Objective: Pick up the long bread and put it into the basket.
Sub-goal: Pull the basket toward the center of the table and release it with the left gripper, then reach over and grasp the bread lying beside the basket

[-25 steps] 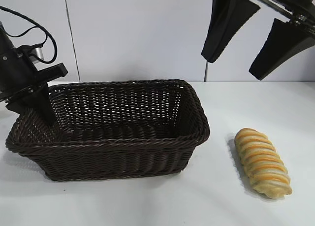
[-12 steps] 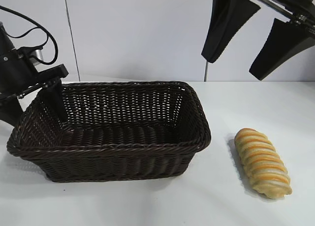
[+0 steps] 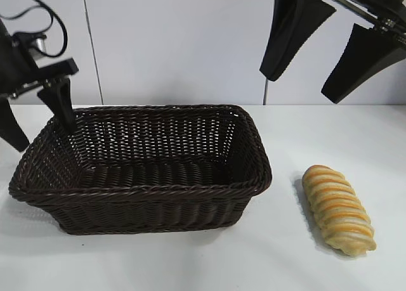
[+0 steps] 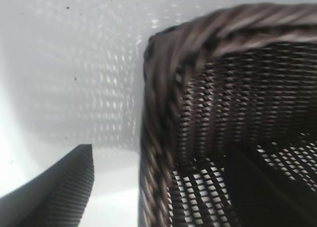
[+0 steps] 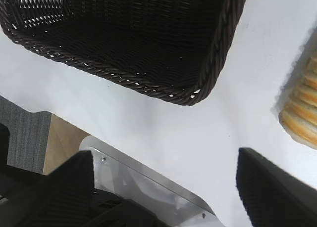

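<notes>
Left gripper [image 3: 35, 116]: at the left edge of the table, above the basket's left end. Fingers spread apart, holding nothing; one finger hangs outside the rim, the other just over it. In the left wrist view the fingers [image 4: 54, 187] straddle the basket's corner rim without clear contact, though that view is blurred.

Basket [image 3: 143, 193]: dark brown woven wicker, rectangular, sloping sides, braided rim. Stands on the table's left half with its long side toward the front edge. Nothing seen inside it. The left end sits skewed, its near-left corner pointing toward the table's left edge.

Table [image 3: 266, 259]: white surface, carrying the basket and the bread.

Long bread [image 3: 337, 210]: oval loaf, pale tan with orange-brown crosswise stripes. Lies flat on the table's right half, near the front edge, apart from the basket's right end, its length running from back to front. Not touched by either gripper. In the right wrist view only part of the loaf shows at the picture's border.

Right gripper [image 3: 325, 50]: high above the table's right half, above and behind the bread. Fingers spread wide, empty.
</notes>
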`<control>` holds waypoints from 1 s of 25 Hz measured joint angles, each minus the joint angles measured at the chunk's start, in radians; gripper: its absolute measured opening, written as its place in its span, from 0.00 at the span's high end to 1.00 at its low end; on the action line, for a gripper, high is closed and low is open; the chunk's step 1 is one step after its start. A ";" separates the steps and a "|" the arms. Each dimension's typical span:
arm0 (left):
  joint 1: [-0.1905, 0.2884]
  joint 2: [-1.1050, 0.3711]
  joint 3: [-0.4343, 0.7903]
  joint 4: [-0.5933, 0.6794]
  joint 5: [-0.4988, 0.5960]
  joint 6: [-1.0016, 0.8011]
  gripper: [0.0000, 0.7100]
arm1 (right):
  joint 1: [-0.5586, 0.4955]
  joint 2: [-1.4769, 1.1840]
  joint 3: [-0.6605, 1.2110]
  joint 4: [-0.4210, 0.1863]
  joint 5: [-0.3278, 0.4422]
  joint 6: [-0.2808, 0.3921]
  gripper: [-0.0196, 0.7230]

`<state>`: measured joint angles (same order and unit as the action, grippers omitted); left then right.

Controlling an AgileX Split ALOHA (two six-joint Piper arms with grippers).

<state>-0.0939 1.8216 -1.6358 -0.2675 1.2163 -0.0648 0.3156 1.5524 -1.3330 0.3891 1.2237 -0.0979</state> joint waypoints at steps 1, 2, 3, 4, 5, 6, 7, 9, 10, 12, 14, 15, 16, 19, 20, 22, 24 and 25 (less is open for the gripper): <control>0.001 -0.025 -0.013 0.015 0.005 -0.011 0.25 | 0.000 0.000 0.000 0.000 0.000 0.000 0.24; 0.004 -0.054 -0.027 0.030 0.011 -0.027 0.25 | 0.000 0.000 0.000 0.000 0.000 0.000 0.24; 0.005 -0.083 -0.038 0.056 0.012 -0.047 0.25 | 0.000 0.000 0.000 0.000 0.000 0.000 0.24; 0.008 -0.110 -0.043 0.090 0.014 -0.077 0.25 | 0.000 0.000 0.000 0.000 -0.001 0.000 0.24; 0.015 -0.131 -0.047 0.139 0.016 -0.110 0.25 | 0.000 0.000 0.000 0.000 -0.001 0.000 0.24; 0.021 -0.152 -0.048 0.188 0.019 -0.136 0.25 | 0.000 0.000 0.000 0.000 -0.001 0.000 0.24; 0.026 -0.172 -0.048 0.252 0.019 -0.167 0.25 | 0.000 0.000 0.000 0.000 -0.001 0.000 0.24; 0.041 -0.201 -0.047 0.375 0.024 -0.217 0.25 | 0.000 0.000 0.000 0.000 -0.001 -0.001 0.24; 0.055 -0.216 -0.047 0.414 0.027 -0.229 0.25 | 0.000 0.000 0.000 0.000 -0.001 -0.001 0.24; 0.100 -0.244 -0.047 0.478 0.028 -0.247 0.25 | 0.000 0.000 0.000 -0.002 -0.001 -0.001 0.24; 0.166 -0.267 -0.047 0.494 0.030 -0.256 0.25 | 0.000 0.000 0.000 -0.003 -0.001 -0.001 0.24; 0.206 -0.276 -0.047 0.489 0.032 -0.258 0.25 | 0.000 0.000 0.000 -0.003 -0.001 -0.001 0.24; 0.243 -0.280 -0.047 0.474 0.035 -0.261 0.25 | 0.000 0.000 0.000 -0.004 -0.001 -0.001 0.24; 0.307 -0.292 -0.047 0.407 0.037 -0.254 0.25 | 0.000 0.000 0.000 -0.011 -0.001 -0.003 0.24; 0.312 -0.301 -0.047 0.391 0.037 -0.246 0.25 | 0.000 0.000 0.000 -0.015 -0.001 -0.003 0.24; 0.314 -0.337 -0.047 0.376 0.037 -0.231 0.25 | 0.000 0.000 0.000 -0.020 -0.001 -0.003 0.24; 0.315 -0.400 -0.047 0.376 0.039 -0.207 0.25 | 0.000 0.000 0.000 -0.026 -0.001 -0.003 0.24; 0.316 -0.446 -0.047 0.376 0.039 -0.192 0.25 | 0.000 0.000 0.000 -0.026 -0.001 -0.003 0.24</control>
<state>0.2217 1.3759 -1.6829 0.1086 1.2556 -0.2572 0.3156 1.5524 -1.3330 0.3631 1.2228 -0.1009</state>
